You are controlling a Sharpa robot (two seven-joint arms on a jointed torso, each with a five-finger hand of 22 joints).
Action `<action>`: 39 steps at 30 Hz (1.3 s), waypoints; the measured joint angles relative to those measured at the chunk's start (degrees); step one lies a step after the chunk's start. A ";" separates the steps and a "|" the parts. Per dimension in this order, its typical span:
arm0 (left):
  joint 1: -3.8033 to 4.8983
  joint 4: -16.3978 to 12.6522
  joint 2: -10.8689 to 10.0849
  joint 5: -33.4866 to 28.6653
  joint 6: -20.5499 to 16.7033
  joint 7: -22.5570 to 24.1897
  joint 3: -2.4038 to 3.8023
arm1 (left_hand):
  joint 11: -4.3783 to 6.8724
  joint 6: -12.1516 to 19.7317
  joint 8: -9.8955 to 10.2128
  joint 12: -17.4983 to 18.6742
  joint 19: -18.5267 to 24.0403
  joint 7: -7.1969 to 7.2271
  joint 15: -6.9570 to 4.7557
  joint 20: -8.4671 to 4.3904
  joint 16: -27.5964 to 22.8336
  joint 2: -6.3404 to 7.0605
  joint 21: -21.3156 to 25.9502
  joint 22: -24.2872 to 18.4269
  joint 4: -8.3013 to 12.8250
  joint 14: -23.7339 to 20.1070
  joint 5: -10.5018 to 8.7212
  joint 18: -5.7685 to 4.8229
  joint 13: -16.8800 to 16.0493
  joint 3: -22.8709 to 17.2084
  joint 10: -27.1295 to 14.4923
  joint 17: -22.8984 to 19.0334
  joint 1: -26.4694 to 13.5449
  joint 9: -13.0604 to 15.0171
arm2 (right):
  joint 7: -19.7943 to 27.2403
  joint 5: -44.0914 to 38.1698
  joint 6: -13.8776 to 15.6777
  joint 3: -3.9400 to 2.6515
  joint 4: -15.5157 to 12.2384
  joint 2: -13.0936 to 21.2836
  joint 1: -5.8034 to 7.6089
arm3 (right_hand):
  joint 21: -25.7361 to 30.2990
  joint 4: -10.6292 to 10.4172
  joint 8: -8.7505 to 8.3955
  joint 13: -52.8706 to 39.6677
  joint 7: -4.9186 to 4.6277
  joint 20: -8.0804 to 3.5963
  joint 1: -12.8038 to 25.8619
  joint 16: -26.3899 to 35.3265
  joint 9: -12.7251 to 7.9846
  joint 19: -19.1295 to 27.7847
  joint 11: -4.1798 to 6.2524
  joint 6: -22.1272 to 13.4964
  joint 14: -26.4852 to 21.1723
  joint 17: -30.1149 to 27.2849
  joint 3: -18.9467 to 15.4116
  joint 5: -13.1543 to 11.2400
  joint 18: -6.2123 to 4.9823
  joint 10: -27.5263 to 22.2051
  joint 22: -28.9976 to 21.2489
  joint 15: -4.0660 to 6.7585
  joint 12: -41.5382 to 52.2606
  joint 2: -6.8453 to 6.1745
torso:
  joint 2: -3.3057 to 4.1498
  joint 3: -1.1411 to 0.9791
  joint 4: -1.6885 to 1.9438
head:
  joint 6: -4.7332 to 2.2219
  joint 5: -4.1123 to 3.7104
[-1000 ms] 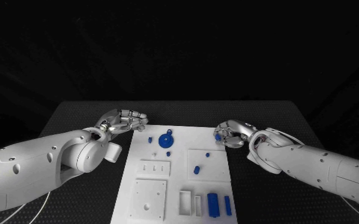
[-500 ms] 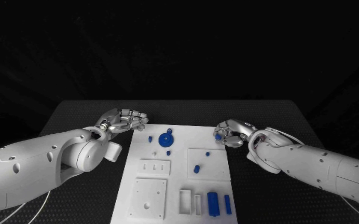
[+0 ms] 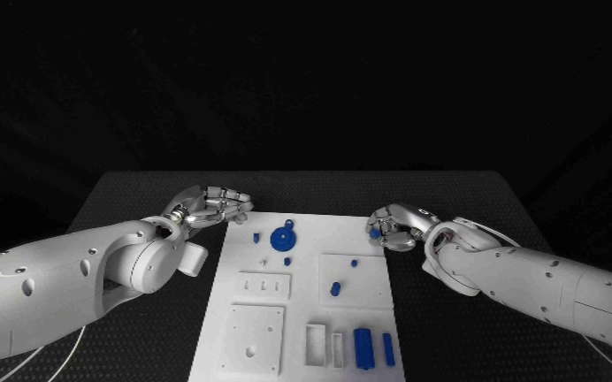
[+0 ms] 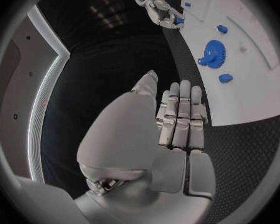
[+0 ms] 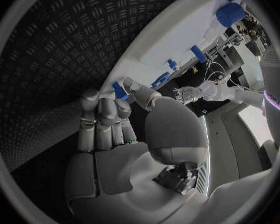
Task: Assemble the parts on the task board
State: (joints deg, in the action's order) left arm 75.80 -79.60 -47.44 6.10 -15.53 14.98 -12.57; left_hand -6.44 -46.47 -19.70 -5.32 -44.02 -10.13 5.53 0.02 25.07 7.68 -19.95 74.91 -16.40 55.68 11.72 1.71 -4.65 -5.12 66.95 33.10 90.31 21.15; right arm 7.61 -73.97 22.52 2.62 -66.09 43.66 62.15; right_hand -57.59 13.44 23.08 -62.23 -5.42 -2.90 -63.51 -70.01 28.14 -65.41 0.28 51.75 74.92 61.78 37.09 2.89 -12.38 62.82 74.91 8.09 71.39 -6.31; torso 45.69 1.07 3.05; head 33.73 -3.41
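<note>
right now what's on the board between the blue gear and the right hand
Bare white task board lies between the blue gear and the right hand, in the head view.

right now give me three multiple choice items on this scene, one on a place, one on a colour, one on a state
1. Where does the gear lie on the board?
A. far part, towards the left robot hand
B. near edge, by the two bars
C. off the board, on the table

2. What colour are the parts on the board?
A. red
B. blue
C. green

3. What is the right robot hand doing?
A. lying flat and open on the table
B. pinching a small part at the board's edge
C. gripping the gear

Answers:
1 A, the head view shows the gear in the board's far part, on the side of the left robot hand.
2 B, every part shows blue on the white board.
3 B, the right wrist view shows a blue piece between thumb and fingertips.
</note>
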 measured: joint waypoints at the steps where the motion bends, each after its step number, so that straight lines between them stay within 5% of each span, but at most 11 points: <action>1: 0.00 0.00 0.00 0.01 0.00 -0.01 0.00 | 0.00 0.00 0.00 0.00 0.00 0.00 0.00 0.00 -0.10 0.00 0.00 0.00 0.00 0.00 -0.01 0.00 0.00 0.00 0.00 0.00 0.00 0.00 | -0.02 -0.02 0.01 0.00 -0.01 0.00 0.00 | 0.00 0.00 0.00 0.00 0.01 0.00 0.11 0.00 0.00 0.00 0.00 0.01 0.00 0.00 0.00 0.00 0.00 0.00 0.00 0.00 0.00 -0.11 | 0.00 0.00 0.00 | 0.00 0.00; 7: 0.00 0.00 -0.02 0.04 0.00 -0.08 0.00 | 0.00 0.00 0.00 0.24 0.00 0.00 0.00 0.00 -0.22 0.00 0.00 0.01 -0.14 0.00 -0.01 0.00 0.00 0.14 0.00 0.00 0.00 0.00 | -0.11 -0.09 0.19 0.02 0.01 0.00 -0.01 | 0.00 0.16 0.00 0.00 0.02 0.01 0.60 0.00 0.11 0.00 0.10 0.02 0.00 0.00 0.16 0.00 -0.03 0.10 0.00 0.00 0.00 -0.60 | -0.01 0.00 0.01 | 0.01 -0.05; 10: 0.00 -0.04 -0.03 0.05 0.00 -0.12 0.00 | 0.00 0.00 0.00 0.27 0.00 0.00 0.00 0.00 -0.22 0.00 0.00 0.04 -0.14 0.00 -0.01 0.00 0.00 0.14 0.00 0.00 0.00 0.00 | -0.18 -0.11 0.31 0.02 0.03 0.00 -0.02 | 0.00 0.52 -0.12 0.00 0.02 0.02 1.40 0.00 0.14 0.01 0.08 0.02 -0.01 -0.01 -0.20 0.00 -0.03 0.08 0.00 0.00 -0.23 -2.91 | -0.01 0.00 0.02 | -0.03 -0.07; 20: 0.00 -0.06 -0.11 0.09 0.00 -0.21 0.00 | 0.00 0.20 0.00 0.27 0.00 -0.21 0.00 0.00 -0.22 0.00 0.00 0.03 -0.14 0.00 -0.01 0.00 0.00 0.14 0.00 0.05 0.00 0.00 | -0.18 -0.03 0.55 0.03 0.03 0.02 -0.02 | 0.38 3.00 -5.37 -0.19 0.02 0.39 3.02 0.71 -1.53 1.04 0.07 0.02 -1.87 0.19 -6.82 0.00 -0.06 0.07 -0.01 -1.99 -0.89 -6.38 | -0.02 0.00 0.02 | -0.12 -0.16; 25: 0.00 -0.05 -0.11 0.12 0.00 -0.24 0.00 | 0.00 0.20 0.00 0.27 0.00 -0.20 0.00 0.00 -0.22 0.00 0.00 0.03 -0.14 0.00 -0.01 0.00 0.00 0.14 0.00 0.04 0.00 0.00 | 0.09 0.13 0.50 0.03 -0.13 0.11 -0.02 | 0.59 3.08 -6.00 -0.29 -0.77 0.53 2.06 0.73 -1.90 1.19 -0.24 -0.77 -2.05 0.42 -7.99 0.00 -0.07 -0.24 -0.01 -2.67 -0.90 -6.94 | -0.02 0.00 0.03 | -0.12 -0.21; 29: 0.00 -0.02 -0.10 0.14 -0.01 -0.25 0.00 | 0.00 0.20 0.00 0.27 0.00 -0.20 0.00 0.00 -0.22 0.00 0.00 0.03 -0.14 0.00 -0.01 0.00 0.00 0.14 0.00 0.04 0.00 0.00 | 0.47 0.33 0.11 0.03 -0.21 0.26 -0.02 | 0.83 3.14 -6.46 -0.30 -1.19 0.86 -1.51 0.73 -2.13 1.51 -0.71 -1.19 -2.25 0.55 -7.45 0.00 -0.07 -0.79 -0.01 -2.87 -0.90 -6.14 | -0.03 0.00 0.03 | -0.13 -0.26; 34: 0.00 0.00 -0.08 0.16 -0.01 -0.27 0.00 | 0.00 0.20 0.00 0.27 0.00 -0.20 0.00 0.00 -0.22 0.00 0.00 0.02 -0.14 0.00 -0.01 0.00 0.00 0.14 0.00 0.04 0.00 0.00 | 1.10 0.56 -0.85 -0.02 -0.04 0.35 0.02 | 1.05 2.98 -6.11 -0.30 -0.80 1.34 -6.36 0.73 -2.18 1.99 -0.81 -0.80 -2.41 0.81 -2.62 0.00 -0.10 -0.89 0.00 -3.04 -0.62 -5.22 | -0.03 -0.03 0.03 | -0.18 -0.27; 39: 0.00 0.01 -0.08 0.17 -0.01 -0.29 0.00 | 0.00 0.20 0.00 0.27 0.00 -0.20 0.00 0.00 -0.22 0.00 0.00 0.02 -0.14 0.00 -0.01 0.00 0.00 0.14 0.00 0.03 0.00 0.00 | 1.98 0.82 -1.98 -0.12 0.59 0.44 0.15 | 1.04 2.79 -5.62 -0.29 -0.70 1.97 -7.25 0.72 -2.18 2.61 -0.80 -0.70 -3.21 1.14 2.98 -0.01 -0.91 -0.89 0.05 -2.39 -0.59 -4.70 | -0.03 -0.04 0.03 | -0.15 -0.23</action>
State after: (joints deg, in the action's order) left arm 75.81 -79.59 -47.52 6.28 -15.54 14.69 -12.57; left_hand -6.44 -46.26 -19.70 -5.05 -44.02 -10.33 5.53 0.02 24.85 7.69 -19.95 74.93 -16.54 55.68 11.70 1.71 -4.65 -4.98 66.95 33.14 90.31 21.15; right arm 9.59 -73.15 20.54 2.50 -65.50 44.10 62.30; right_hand -56.55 16.23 17.46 -62.52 -6.12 -0.93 -70.76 -69.29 25.95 -62.80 -0.53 51.05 71.71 62.92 40.07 2.88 -13.28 61.94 74.96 5.70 70.80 -11.00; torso 45.66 1.03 3.08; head 33.58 -3.63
